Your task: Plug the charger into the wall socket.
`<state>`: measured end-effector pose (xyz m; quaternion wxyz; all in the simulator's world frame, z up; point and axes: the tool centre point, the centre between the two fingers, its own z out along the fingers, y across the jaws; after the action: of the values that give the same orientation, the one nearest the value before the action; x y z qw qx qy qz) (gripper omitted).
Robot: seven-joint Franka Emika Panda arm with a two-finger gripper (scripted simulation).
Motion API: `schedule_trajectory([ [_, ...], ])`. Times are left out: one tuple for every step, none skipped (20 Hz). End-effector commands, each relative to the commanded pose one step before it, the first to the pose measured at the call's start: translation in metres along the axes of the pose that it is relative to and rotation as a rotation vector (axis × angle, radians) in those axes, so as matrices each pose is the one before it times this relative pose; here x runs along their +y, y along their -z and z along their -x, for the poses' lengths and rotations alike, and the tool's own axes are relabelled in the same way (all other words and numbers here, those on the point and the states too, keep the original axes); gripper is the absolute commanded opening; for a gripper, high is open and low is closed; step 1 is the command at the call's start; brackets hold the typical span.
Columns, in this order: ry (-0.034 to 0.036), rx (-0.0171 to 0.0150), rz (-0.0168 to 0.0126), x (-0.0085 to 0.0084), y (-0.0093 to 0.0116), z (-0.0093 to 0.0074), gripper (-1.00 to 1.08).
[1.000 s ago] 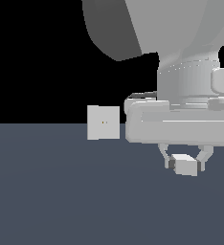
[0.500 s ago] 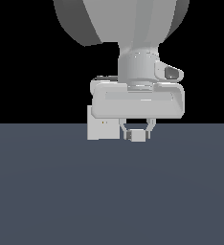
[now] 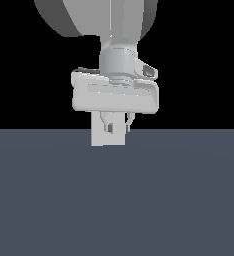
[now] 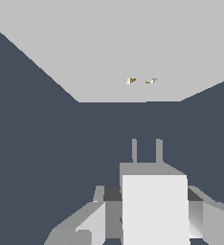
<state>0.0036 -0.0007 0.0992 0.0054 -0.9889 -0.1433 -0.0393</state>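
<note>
In the wrist view my gripper (image 4: 152,217) is shut on the charger (image 4: 154,206), an off-white block whose two prongs (image 4: 134,150) point at the wall socket (image 4: 109,48). The socket's two small holes (image 4: 131,81) lie ahead of the prongs, with a gap between. In the exterior view the gripper (image 3: 119,126) hangs right in front of the square socket plate (image 3: 100,137) and covers its centre. The charger blends with the plate there and cannot be made out.
A dark grey flat surface (image 3: 117,200) spreads below the gripper and the plate. The background behind them is black. The arm's large links (image 3: 114,20) fill the upper part of the exterior view.
The gripper has carried the charger toward the exterior view's left and upward, from beside the socket plate to directly in front of it. It stays shut on the charger.
</note>
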Motion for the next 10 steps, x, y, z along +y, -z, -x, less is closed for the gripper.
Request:
schedule_trajectory([
  [0.0151, -0.00091, -0.00151, -0.00301, 0.00147, -0.00207, -1.0],
  [-0.00068, -0.00005, -0.0001, 0.00008, -0.00014, 0.00023, -1.0],
  [-0.00276, -0.00005, 0.00013, 0.00051, -0.00038, 0.00058, -1.0],
  [-0.00138, -0.00002, 0.00008, 0.00031, -0.00017, 0.00027, -1.0],
  [0.0, 0.0, 0.0, 0.0, 0.0, 0.0, -1.0],
  [0.0, 0.0, 0.0, 0.0, 0.0, 0.0, -1.0],
  [0.0, 0.0, 0.0, 0.0, 0.0, 0.0, -1.0],
  [0.0, 0.0, 0.0, -0.00004, 0.00003, 0.00007, -1.0],
  [0.0, 0.0, 0.0, -0.00001, -0.00002, -0.00018, -1.0],
  [0.0, 0.0, 0.0, -0.00002, -0.00005, -0.00055, -1.0],
])
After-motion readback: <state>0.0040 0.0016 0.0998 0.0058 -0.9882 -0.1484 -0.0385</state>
